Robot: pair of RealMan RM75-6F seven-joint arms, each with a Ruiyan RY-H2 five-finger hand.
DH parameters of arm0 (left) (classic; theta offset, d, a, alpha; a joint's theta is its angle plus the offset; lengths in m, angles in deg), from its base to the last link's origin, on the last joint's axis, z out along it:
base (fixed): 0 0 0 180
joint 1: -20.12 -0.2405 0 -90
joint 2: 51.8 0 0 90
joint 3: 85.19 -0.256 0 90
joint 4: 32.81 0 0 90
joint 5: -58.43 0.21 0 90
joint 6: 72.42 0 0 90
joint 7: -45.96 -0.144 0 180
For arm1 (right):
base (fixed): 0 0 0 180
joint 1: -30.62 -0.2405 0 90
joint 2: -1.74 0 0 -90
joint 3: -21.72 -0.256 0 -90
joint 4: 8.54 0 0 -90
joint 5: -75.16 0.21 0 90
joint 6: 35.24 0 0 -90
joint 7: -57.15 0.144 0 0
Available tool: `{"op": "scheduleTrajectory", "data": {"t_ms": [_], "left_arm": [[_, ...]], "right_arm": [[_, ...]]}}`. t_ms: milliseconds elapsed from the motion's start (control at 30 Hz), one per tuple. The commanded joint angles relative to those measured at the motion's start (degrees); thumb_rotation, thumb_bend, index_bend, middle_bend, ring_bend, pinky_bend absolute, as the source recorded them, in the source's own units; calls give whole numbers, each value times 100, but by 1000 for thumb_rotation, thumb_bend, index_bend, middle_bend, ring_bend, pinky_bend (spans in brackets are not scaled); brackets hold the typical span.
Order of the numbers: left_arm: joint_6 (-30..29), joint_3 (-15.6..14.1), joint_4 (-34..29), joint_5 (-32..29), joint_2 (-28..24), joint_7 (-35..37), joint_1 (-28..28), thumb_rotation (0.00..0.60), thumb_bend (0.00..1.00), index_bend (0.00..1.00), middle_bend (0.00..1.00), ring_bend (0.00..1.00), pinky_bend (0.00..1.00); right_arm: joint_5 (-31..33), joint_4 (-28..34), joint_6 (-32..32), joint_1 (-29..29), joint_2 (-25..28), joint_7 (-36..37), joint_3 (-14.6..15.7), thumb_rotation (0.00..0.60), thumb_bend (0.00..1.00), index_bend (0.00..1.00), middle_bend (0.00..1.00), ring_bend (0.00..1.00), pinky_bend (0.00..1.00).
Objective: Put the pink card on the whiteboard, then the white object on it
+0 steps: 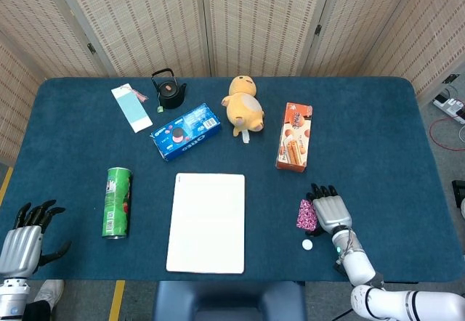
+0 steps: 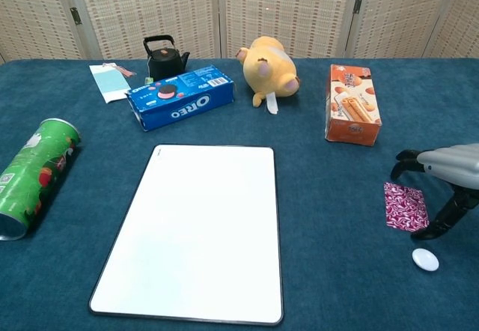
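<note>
The pink patterned card (image 1: 306, 216) (image 2: 405, 206) lies flat on the blue tabletop, right of the whiteboard (image 1: 207, 222) (image 2: 197, 228). A small round white object (image 1: 307, 245) (image 2: 425, 259) sits just in front of the card. My right hand (image 1: 330, 210) (image 2: 447, 177) hovers low over the card's right edge, fingers apart and arched, thumb tip down beside the card; it holds nothing. My left hand (image 1: 26, 239) is open at the table's near left corner, seen only in the head view.
A green chip can (image 1: 116, 202) lies left of the whiteboard. At the back stand a blue Oreo box (image 1: 185, 131), black teapot (image 1: 169, 90), yellow plush toy (image 1: 244, 104), orange snack box (image 1: 294, 136) and a pale blue card (image 1: 131, 107).
</note>
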Motion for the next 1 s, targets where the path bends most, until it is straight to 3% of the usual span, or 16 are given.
{"op": "scheduleTrajectory", "data": {"t_ms": [33, 833, 1000], "left_arm": [[-2, 2, 12, -3, 1, 13, -2, 600, 296, 278, 169, 181, 0], [35, -9, 28, -4, 12, 29, 14, 600, 296, 275, 169, 181, 0], [30, -10, 23, 0, 10, 27, 12, 600, 297, 275, 169, 181, 0]], "right_arm": [[-21, -2, -49, -3, -17, 30, 16, 421, 152, 194, 0, 0, 0], [-20, -99, -280, -16, -150, 90, 95, 426, 152, 327, 42, 0, 0], [-19, -115, -278, -13, -155, 107, 105, 427, 207, 344, 50, 0, 0]]}}
